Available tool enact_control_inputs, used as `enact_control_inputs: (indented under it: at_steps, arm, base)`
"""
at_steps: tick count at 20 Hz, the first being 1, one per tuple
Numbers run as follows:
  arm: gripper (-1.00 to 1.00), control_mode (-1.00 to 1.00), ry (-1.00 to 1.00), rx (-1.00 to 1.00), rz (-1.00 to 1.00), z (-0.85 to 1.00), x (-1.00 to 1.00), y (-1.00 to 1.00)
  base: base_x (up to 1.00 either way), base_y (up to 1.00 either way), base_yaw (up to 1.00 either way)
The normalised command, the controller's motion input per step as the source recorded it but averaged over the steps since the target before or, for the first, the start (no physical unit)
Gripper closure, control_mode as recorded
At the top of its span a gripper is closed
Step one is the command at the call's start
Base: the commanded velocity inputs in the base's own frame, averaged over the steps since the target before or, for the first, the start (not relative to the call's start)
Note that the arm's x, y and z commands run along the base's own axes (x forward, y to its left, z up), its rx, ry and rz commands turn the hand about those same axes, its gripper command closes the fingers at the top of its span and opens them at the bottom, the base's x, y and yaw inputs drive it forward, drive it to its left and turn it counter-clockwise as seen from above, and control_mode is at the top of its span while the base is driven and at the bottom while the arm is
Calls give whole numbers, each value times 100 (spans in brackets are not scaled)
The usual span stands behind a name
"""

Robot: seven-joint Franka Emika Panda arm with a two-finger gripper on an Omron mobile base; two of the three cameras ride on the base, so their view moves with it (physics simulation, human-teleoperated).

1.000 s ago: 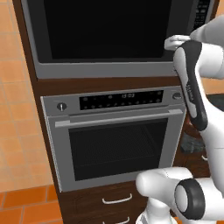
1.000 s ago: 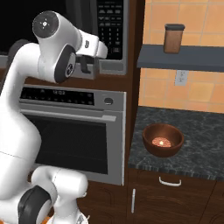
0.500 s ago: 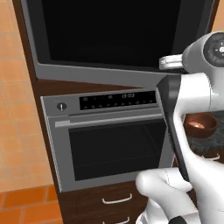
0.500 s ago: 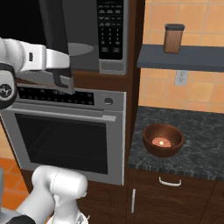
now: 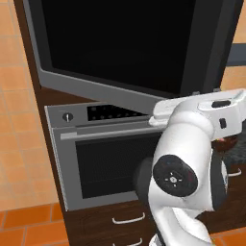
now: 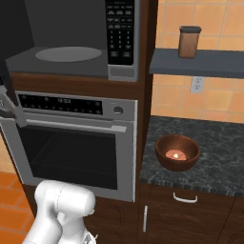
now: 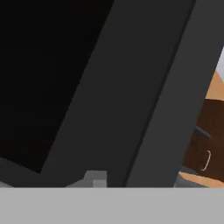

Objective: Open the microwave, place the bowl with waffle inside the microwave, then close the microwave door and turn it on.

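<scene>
Orange tile walls and dark wood cabinets frame this kitchen, with the microwave (image 6: 71, 43) built in above an oven (image 6: 74, 143). Its cavity stands open in the right base view: the round grey turntable (image 6: 69, 54) lies bare on the floor of it, and the black keypad panel (image 6: 120, 31) runs down the side at 3 o'clock from the turntable. The microwave door (image 5: 125, 48) is swung out wide; from the left base camera its black glass fills the upper part of the view, its grey frame slanting down toward 4 o'clock above the oven's control strip. The hand camera looks at close range onto that same dark glass and grey frame.

Down on the black speckled counter (image 6: 214, 152), at 4 o'clock from the microwave and well apart from it, sits the reddish-brown bowl (image 6: 177, 152) with the waffle (image 6: 175, 154) inside. A brown canister (image 6: 188, 41) stands on the grey shelf (image 6: 200, 63) above it, near 12 o'clock from the bowl.

The robot's white arm (image 5: 187, 163) bulks large in the left base view. I cannot tell whether the fingers are spread or pressed together.
</scene>
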Motion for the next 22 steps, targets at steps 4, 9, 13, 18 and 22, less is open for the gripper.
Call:
enact_control_inputs:
  at_steps: [4, 9, 13, 18, 22]
  arm:
    - [100, -100, -4, -26, -28, -1, -46, 100]
    - [-100, -100, 2, -3, -2, 0, 0, 14]
    - [-100, -100, 0, 0, 0, 0, 0, 0]
    - [-100, -100, -3, 11, -7, 2, -2, -5]
    - [-100, -100, -9, 19, -25, 11, -56, 6]
  base:
    - [0, 0, 0]
    - [0, 0, 0]
    - [0, 0, 0]
    - [0, 0, 0]
    - [0, 0, 0]
